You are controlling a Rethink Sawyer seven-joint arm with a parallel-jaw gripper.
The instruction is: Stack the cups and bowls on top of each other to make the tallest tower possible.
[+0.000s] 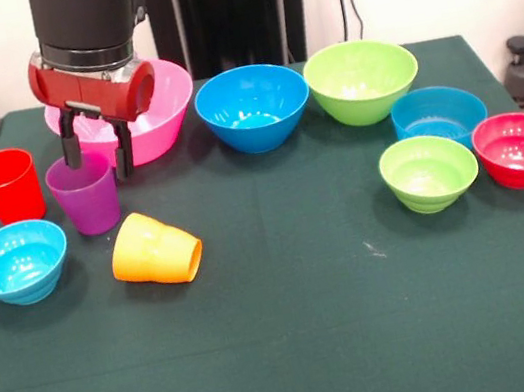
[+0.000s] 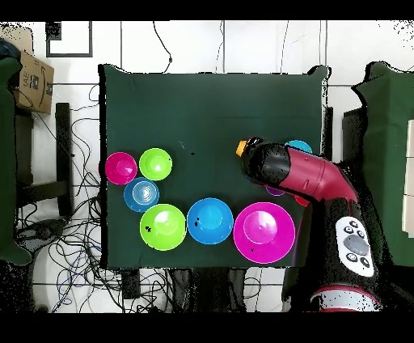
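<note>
My gripper (image 1: pixel 99 162) is open, and its fingers (image 1: pixel 122 150) are in the air above the upright purple cup (image 1: pixel 86 193). The red cup (image 1: pixel 7 185) stands to its left. The orange cup (image 1: pixel 155 249) lies on its side in front. A small light blue bowl (image 1: pixel 16 262) sits at the front left. The big pink bowl (image 1: pixel 165 106) is behind the gripper. Blue (image 1: pixel 253 106) and lime green (image 1: pixel 361 80) mid-sized bowls stand to its right. Small blue (image 1: pixel 439 114), lime green (image 1: pixel 428 172) and red (image 1: pixel 523 148) bowls are at the right. In the overhead view the arm (image 2: pixel 299 174) hides the gripper.
All stand apart on the dark green tablecloth (image 1: pixel 298 342), nothing stacked. The overhead view shows the pink bowl (image 2: pixel 264 231), the orange cup (image 2: pixel 241 148) and the cloth's edges, with cables and a cardboard box (image 2: pixel 32 81) on the floor around.
</note>
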